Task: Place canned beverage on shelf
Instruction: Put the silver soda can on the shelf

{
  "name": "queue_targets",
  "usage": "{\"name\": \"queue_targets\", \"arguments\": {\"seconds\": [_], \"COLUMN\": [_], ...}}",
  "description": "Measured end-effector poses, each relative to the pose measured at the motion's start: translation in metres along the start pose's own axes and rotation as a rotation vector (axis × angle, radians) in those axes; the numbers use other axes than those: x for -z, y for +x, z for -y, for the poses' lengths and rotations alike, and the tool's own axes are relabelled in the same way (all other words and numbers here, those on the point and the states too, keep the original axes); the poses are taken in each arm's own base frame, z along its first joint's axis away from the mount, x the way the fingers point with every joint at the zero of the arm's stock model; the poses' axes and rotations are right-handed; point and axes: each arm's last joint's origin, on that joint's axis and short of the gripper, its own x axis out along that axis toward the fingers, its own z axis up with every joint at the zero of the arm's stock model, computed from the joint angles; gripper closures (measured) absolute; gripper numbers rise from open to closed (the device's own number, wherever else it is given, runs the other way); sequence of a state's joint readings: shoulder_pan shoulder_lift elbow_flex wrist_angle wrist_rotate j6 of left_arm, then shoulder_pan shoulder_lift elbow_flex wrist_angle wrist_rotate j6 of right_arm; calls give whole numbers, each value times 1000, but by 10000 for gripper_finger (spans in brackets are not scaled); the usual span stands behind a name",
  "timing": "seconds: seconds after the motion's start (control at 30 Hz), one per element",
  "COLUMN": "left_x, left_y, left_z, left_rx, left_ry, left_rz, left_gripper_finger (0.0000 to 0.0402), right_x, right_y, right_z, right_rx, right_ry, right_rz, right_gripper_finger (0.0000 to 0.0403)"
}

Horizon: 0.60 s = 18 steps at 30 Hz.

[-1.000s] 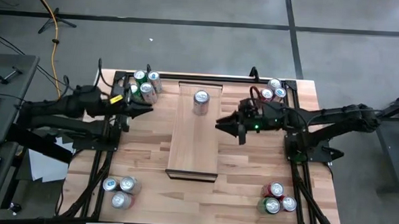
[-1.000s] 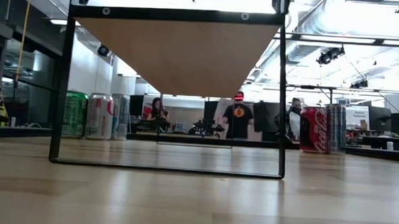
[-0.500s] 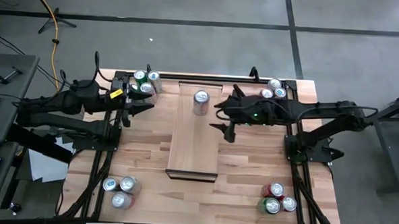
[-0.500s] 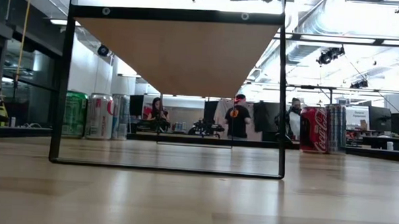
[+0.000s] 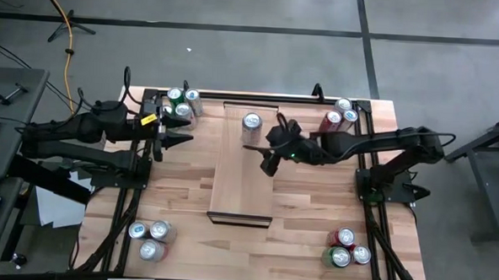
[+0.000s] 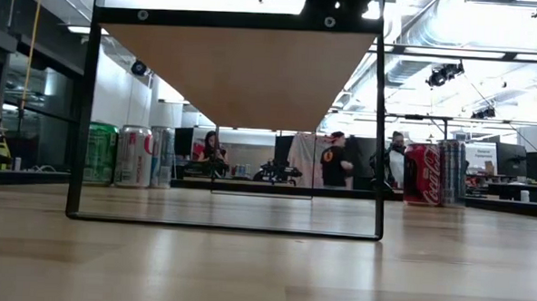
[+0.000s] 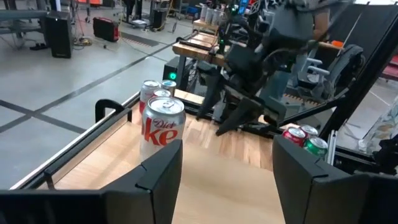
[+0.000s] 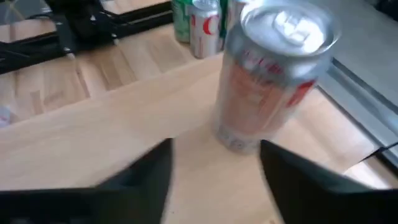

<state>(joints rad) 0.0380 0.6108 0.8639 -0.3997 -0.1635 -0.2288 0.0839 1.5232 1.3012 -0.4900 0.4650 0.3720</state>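
Silver can [image 5: 251,121] upright on shelf [image 5: 241,186], right hand [image 5: 260,153] beside, open, left hand [image 5: 181,130] open

reads "diet" over a red "ke" on the silver can [image 7: 160,127] standing on the shelf [image 7: 242,186] in the left wrist view. shows part of white coca-cola script on the red can [image 6: 422,174] in the low view; nothing else legible.

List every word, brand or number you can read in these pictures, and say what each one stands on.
"Diet" above part of "Coke": silver can ahead of the left gripper.
Red script on the silver can on the shelf: too blurred to read.
Labels on the red can and green can: too small to read.
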Motion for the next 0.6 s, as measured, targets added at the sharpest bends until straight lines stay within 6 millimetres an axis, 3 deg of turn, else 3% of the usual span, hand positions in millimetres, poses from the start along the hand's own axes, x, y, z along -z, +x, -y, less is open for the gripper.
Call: {"name": "queue_targets", "arguments": {"seconds": [0.1, 0.13, 0.33, 0.6], "left_x": [0, -1, -1, -2], "left_y": [-1, -2, -3, -2], "left_z": [0, 0, -3, -5], "left_rx": [1, 1, -80, -157], "left_ry": [37, 53, 72, 45], "left_rz": [5, 7, 28, 48], "left_gripper_finger": [221, 222, 222, 222], "right_x": [6, 6, 5, 4], "right_y": [8, 11, 30, 37], "right_z": [-8, -10, -11, -2], "right_rx": [6, 2, 97, 142], "right_ry": [32, 37, 95, 103], "right_rz": [9, 18, 86, 73], "right_gripper_finger": [358, 379, 397, 401]}}
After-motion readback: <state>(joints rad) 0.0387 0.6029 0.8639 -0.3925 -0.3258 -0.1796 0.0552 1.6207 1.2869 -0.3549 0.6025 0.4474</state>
